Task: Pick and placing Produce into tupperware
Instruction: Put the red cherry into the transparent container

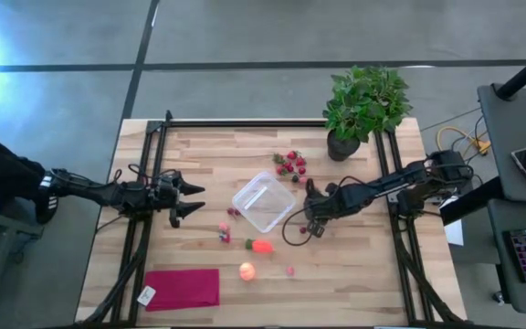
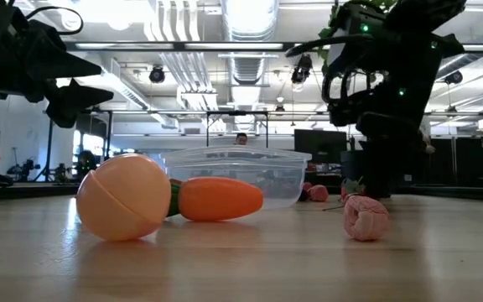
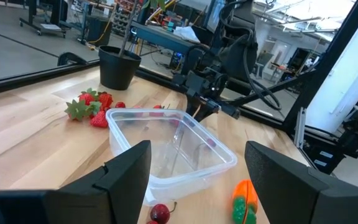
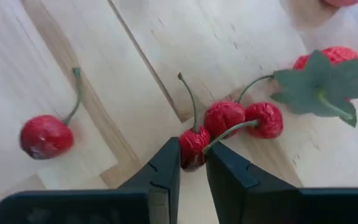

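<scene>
Nearest the front edge of the table (image 1: 354, 292) lies a magenta cloth (image 1: 183, 287) at the left corner, with bare wood to its right. Just beyond it sit the pale orange round fruit (image 1: 247, 270) and the carrot-shaped piece (image 1: 262, 245), close together, with one small pink piece (image 1: 289, 270) apart on open wood.

At mid-table the clear tupperware (image 1: 263, 202) stands with nothing in it. Two dark berries (image 1: 225, 233) lie off its left corner.

The right gripper (image 4: 193, 163), just right of the container, is clenched on a wrinkled red cherry (image 4: 193, 147); two joined cherries (image 4: 244, 118) lie just beside it, and another cherry (image 4: 45, 135) lies apart.

The left gripper (image 1: 190, 201) hangs released left of the container, with clear wood between.

Toward the far edge lie strawberries (image 1: 291, 164) and a potted plant (image 1: 363, 105).
</scene>
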